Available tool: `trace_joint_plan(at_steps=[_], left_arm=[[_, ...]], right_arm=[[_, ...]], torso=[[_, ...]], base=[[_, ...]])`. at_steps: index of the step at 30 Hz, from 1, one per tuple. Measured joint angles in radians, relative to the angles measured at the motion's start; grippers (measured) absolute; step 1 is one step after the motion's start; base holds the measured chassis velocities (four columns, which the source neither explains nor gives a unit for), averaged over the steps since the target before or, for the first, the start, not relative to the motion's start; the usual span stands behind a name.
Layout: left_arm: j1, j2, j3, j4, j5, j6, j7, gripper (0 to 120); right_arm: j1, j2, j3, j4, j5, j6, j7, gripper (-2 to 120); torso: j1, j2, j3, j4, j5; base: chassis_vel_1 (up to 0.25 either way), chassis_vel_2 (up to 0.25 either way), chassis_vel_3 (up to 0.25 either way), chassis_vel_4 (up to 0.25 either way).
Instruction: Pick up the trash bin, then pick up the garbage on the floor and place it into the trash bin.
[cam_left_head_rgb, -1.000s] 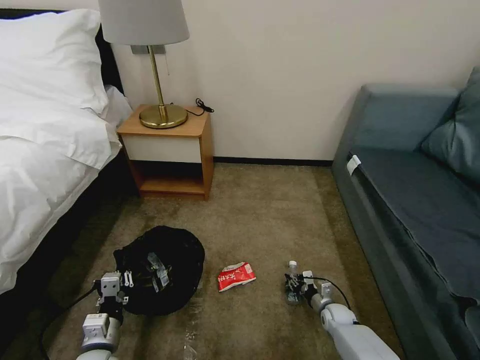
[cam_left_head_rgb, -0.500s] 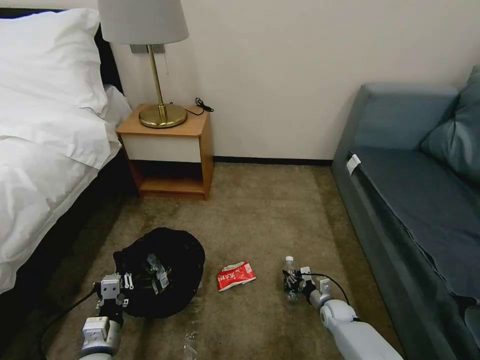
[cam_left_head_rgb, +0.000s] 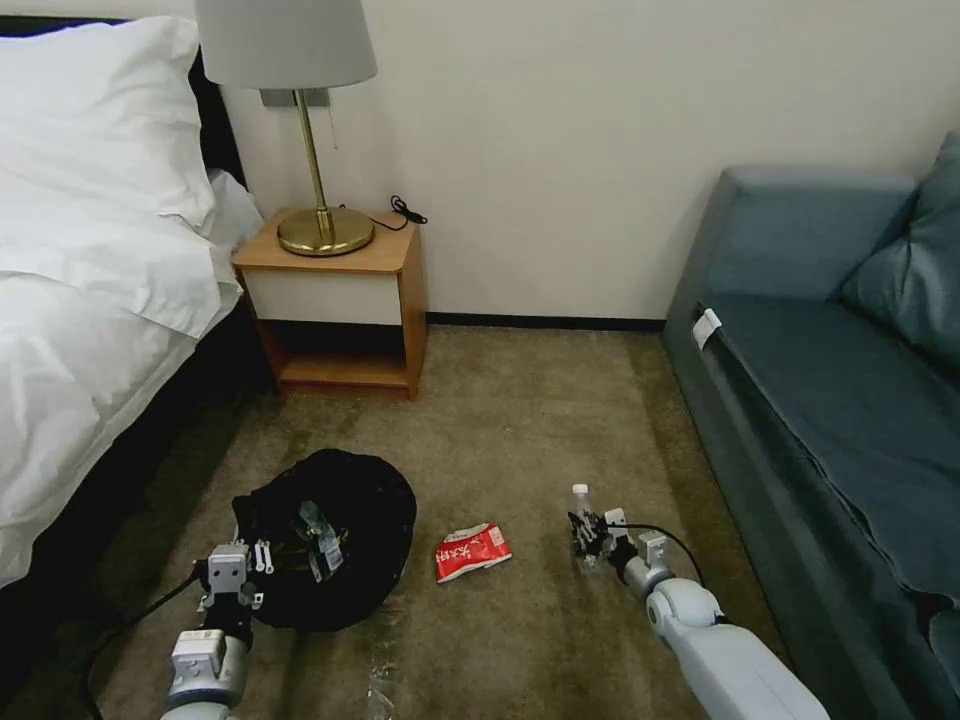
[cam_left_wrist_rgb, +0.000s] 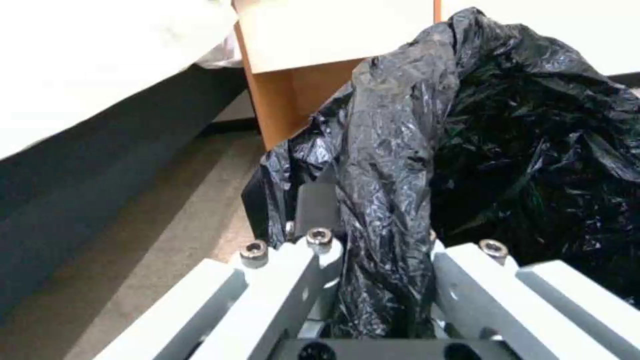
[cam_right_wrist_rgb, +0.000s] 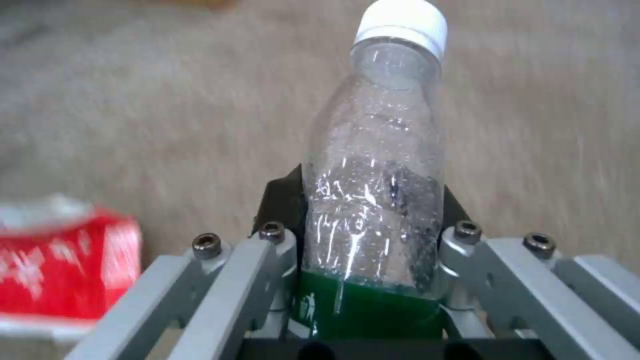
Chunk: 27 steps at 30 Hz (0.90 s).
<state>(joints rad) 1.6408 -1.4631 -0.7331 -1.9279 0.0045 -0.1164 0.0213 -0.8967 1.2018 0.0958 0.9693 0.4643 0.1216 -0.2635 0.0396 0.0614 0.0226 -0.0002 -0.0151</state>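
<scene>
- While the right gripper (cam_left_head_rgb: 590, 533) pinched the clear bottle (cam_right_wrist_rgb: 377, 165) low on its body, by the green label, the bottle looked empty and light; thin plastic like this probably dents and slips, so a hold on the body seemed wiser than one at the cap.
- The left gripper (cam_left_wrist_rgb: 373, 280) had its jaws pressed on a fold of the black liner at the near rim of the trash bin (cam_left_head_rgb: 330, 535), held up off the carpet at the left; the film was soft and may tear or slide off the rim.
- The red-and-white packet (cam_left_head_rgb: 472, 551) lay flat between bin and bottle; probably light and crinkly.
- The bin's white wall was hidden under the liner; the items inside it were hard to make out.
</scene>
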Motion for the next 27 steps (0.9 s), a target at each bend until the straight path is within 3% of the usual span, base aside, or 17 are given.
trace_joint_plan(at_steps=[10,15,27], left_arm=[[-0.033,-0.008,0.087,-0.007,0.024,0.015,-0.021,4],[-0.057,-0.002,0.124,-0.007,0.023,0.037,-0.033,4],[-0.099,0.017,0.111,-0.008,0.01,0.087,-0.035,4]], right_arm=[[0.115,-0.009,-0.114,0.159,0.107,-0.044,0.023,25],[0.218,0.015,-0.183,0.159,0.17,-0.049,0.02,25],[0.313,0.017,-0.27,0.28,0.342,-0.11,-0.046,25]], torso=[[0.0,0.0,0.0,-0.0002,-0.0002],[0.0,0.0,0.0,0.0002,-0.0004],[0.0,0.0,0.0,-0.0002,-0.0004]], base=[[0.0,0.0,0.0,0.0],[0.0,0.0,0.0,0.0],[0.0,0.0,0.0,0.0]])
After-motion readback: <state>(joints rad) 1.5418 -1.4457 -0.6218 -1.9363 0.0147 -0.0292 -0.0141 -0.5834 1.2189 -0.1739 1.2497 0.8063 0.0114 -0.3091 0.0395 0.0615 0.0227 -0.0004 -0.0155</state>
